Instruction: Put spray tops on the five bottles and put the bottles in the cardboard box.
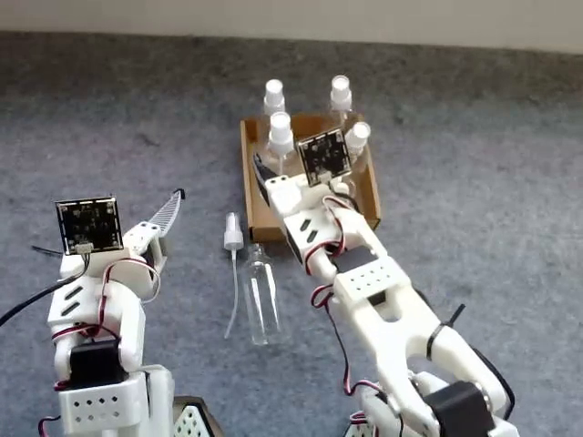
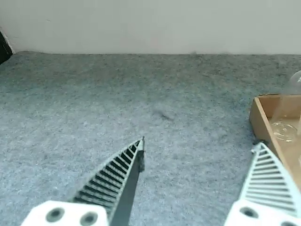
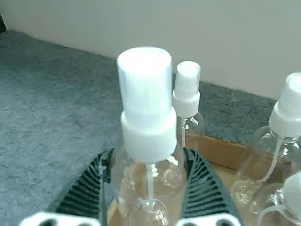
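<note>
While right tool [image 3: 146, 162] clamps a capped bottle [image 3: 146, 132] | left tool [image 2: 200, 143] spread | high view: uncapped bottle [image 1: 261, 291], spray top [image 1: 234, 238] on carpet [image 1: 137, 137]

**Hidden and cropped bits**

High view: the right arm [image 1: 378, 287] covers much of the cardboard box [image 1: 248, 173] floor and the bodies of the nearer capped bottles [image 1: 358, 135].
Right wrist view: the gripped bottle [image 3: 146, 181] base is cut off and a neighbour bottle [image 3: 284, 117] is cropped at the edge.

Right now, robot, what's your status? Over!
Left gripper open, empty, over carpet. Right gripper shut on capped bottle at the cardboard box, three capped bottles beside it. Fifth bottle lying uncapped outside, spray top beside it. Nothing blocking.
</note>
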{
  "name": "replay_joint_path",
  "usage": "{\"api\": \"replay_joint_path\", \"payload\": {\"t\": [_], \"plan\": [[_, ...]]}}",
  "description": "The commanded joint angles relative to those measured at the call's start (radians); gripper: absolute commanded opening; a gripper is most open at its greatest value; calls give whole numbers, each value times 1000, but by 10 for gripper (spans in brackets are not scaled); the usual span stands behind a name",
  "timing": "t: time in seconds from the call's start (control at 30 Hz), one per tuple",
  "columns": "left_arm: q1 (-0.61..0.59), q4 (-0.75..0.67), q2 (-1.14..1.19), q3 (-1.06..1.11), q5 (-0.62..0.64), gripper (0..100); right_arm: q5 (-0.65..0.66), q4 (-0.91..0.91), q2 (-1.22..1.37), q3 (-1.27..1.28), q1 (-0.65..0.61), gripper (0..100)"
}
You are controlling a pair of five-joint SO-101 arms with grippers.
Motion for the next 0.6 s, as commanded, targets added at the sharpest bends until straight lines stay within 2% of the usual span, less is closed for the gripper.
{"api": "replay_joint_path", "payload": {"t": [0.0,0.13,0.57], "plan": [[1,-23,2,-4,8,315,12,-73,54,-13,13,3],[1,-23,2,-4,6,315,12,-124,140,-31,13,3],[2,-23,1,7,6,315,15,-131,288,-143,18,3]]}}
